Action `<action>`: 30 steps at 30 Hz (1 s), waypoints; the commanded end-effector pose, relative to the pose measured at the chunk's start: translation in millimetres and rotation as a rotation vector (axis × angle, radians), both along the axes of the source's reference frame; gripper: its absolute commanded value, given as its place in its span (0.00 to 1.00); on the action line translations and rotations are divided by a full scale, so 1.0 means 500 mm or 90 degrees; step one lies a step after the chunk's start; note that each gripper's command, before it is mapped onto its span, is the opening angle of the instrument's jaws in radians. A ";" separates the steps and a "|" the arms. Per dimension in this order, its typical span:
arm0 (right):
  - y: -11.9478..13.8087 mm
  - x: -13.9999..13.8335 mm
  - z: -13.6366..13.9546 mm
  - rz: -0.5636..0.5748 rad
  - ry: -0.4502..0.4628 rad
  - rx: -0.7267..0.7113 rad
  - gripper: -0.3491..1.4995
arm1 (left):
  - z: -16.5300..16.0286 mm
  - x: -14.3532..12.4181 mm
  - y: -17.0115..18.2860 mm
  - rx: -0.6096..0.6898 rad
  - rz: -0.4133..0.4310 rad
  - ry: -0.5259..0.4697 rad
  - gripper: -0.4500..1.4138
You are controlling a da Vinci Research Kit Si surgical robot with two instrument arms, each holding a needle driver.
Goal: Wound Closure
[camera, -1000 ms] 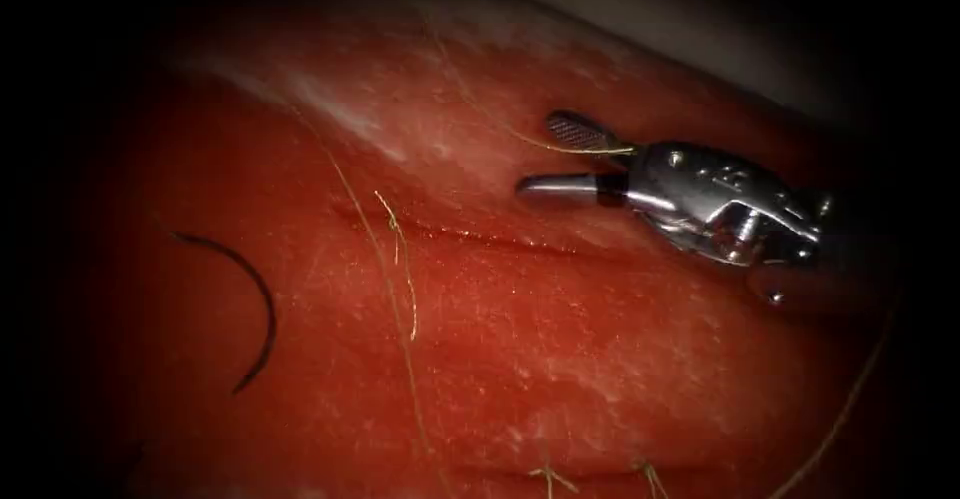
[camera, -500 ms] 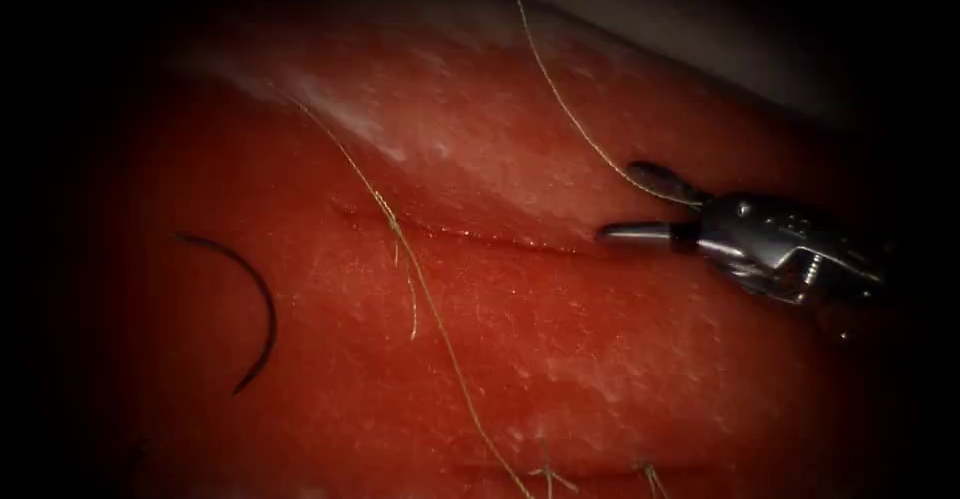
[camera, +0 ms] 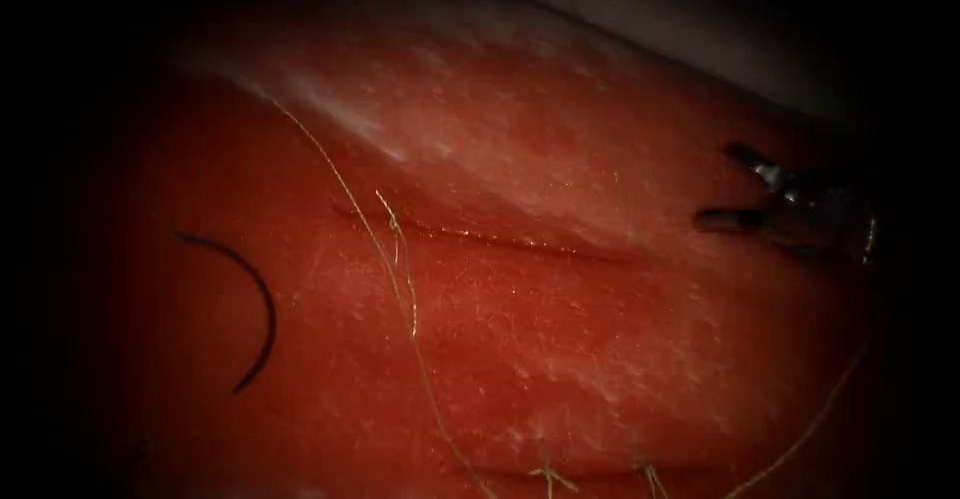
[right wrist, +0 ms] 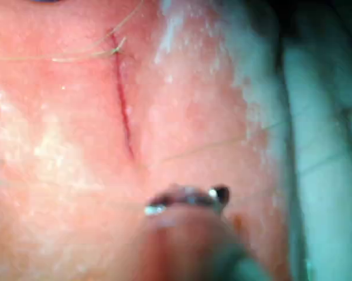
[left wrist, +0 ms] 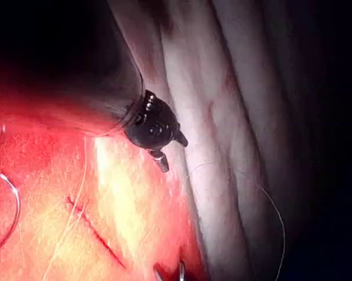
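Note:
The curved needle (camera: 255,309) lies free on the tissue (camera: 560,359), left of the cut's left end, held by neither tool; it also shows as needle (left wrist: 12,202). The cut (camera: 470,237) runs across, with a knot of thread (camera: 390,221) at its left end. Thread (camera: 420,369) trails from the knot toward the near edge. The right tool (camera: 735,191) hovers beyond the cut's right end, jaws open, nothing in them; it is seen close as right tool (right wrist: 187,199). The left tool (left wrist: 173,153) hangs off the tissue's far edge, its jaws apart and holding nothing.
Two short cut ends of thread (camera: 548,476) stand at an earlier stitch line near the front edge. A loose strand of thread (camera: 810,427) curves along the lower right. Pale drape (left wrist: 234,117) lies beyond the tissue's far edge.
The right tool has drawn back to the right, away from the cut, jaws open throughout. The thread that ran up across its jaws has slipped off and settled on the tissue. The needle has not moved.

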State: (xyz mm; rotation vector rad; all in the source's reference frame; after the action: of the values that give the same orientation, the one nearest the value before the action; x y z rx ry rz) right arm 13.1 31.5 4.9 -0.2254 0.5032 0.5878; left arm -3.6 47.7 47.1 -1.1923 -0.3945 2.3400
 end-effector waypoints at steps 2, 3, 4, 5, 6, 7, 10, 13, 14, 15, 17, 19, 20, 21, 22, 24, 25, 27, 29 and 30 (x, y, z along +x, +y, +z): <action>0.0012 0.0011 -0.0001 0.001 -0.009 0.000 0.99 | -0.0005 -0.0031 -0.0012 -0.011 0.006 -0.002 0.66; 0.0012 0.0011 -0.0001 0.001 -0.009 0.000 0.99 | -0.0005 -0.0031 -0.0012 -0.011 0.006 -0.002 0.66; 0.0020 0.0010 -0.0021 0.004 -0.011 0.004 0.99 | -0.0024 -0.0060 -0.0029 -0.012 0.022 -0.014 0.64; 0.0032 0.0008 -0.0053 0.007 0.005 -0.013 0.99 | -0.0040 -0.0090 -0.0046 -0.028 0.042 -0.030 0.63; 0.0036 0.0006 -0.0067 0.007 0.010 -0.016 0.99 | -0.0046 -0.0100 -0.0052 -0.029 0.049 -0.035 0.62; 0.0037 0.0002 -0.0087 0.007 0.009 -0.017 0.99 | -0.0050 -0.0110 -0.0059 -0.030 0.054 -0.039 0.61; 0.0015 -0.0007 -0.0125 -0.015 -0.009 0.002 0.99 | -0.0056 -0.0135 -0.0090 -0.033 0.081 -0.056 0.58; -0.0052 -0.0021 -0.0165 -0.055 -0.039 0.046 0.99 | -0.0043 -0.0147 -0.0131 -0.038 0.105 -0.069 0.56; -0.0069 -0.0026 -0.0176 -0.064 -0.041 0.054 0.99 | -0.0039 -0.0148 -0.0140 -0.040 0.110 -0.070 0.56; -0.0090 -0.0032 -0.0193 -0.072 -0.046 0.064 0.99 | -0.0034 -0.0149 -0.0149 -0.042 0.116 -0.072 0.56; -0.0119 -0.0044 -0.0226 -0.080 -0.052 0.073 0.99 | -0.0024 -0.0147 -0.0168 -0.046 0.126 -0.076 0.56; -0.0156 -0.0066 -0.0287 -0.091 -0.059 0.087 0.99 | -0.0016 -0.0139 -0.0190 -0.051 0.138 -0.080 0.56; -0.0164 -0.0074 -0.0306 -0.095 -0.062 0.092 0.99 | -0.0015 -0.0136 -0.0196 -0.052 0.140 -0.081 0.55; -0.0173 -0.0084 -0.0328 -0.103 -0.069 0.103 0.99 | -0.0014 -0.0133 -0.0201 -0.053 0.143 -0.082 0.55; -0.0178 -0.0091 -0.0344 -0.110 -0.076 0.112 0.99 | -0.0013 -0.0130 -0.0207 -0.054 0.145 -0.082 0.55; -0.0190 -0.0106 -0.0384 -0.127 -0.090 0.135 0.99 | -0.0013 -0.0127 -0.0216 -0.055 0.148 -0.083 0.55; -0.0193 -0.0110 -0.0402 -0.135 -0.094 0.147 0.99 | -0.0013 -0.0127 -0.0222 -0.056 0.151 -0.084 0.55; -0.0203 -0.0116 -0.0467 -0.170 -0.082 0.199 0.99 | -0.0014 -0.0131 -0.0232 -0.056 0.159 -0.089 0.54; -0.0207 -0.0114 -0.0540 -0.204 -0.052 0.261 0.99 | -0.0018 -0.0141 -0.0237 -0.057 0.164 -0.092 0.53; -0.0204 -0.0113 -0.0561 -0.213 -0.034 0.275 0.98 | -0.0020 -0.0144 -0.0238 -0.057 0.165 -0.093 0.53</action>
State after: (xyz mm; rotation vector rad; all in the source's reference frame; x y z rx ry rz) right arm 6.4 21.3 -23.2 0.2695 0.3419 0.3483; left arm -10.5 35.9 45.4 -1.4366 -0.5282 2.5212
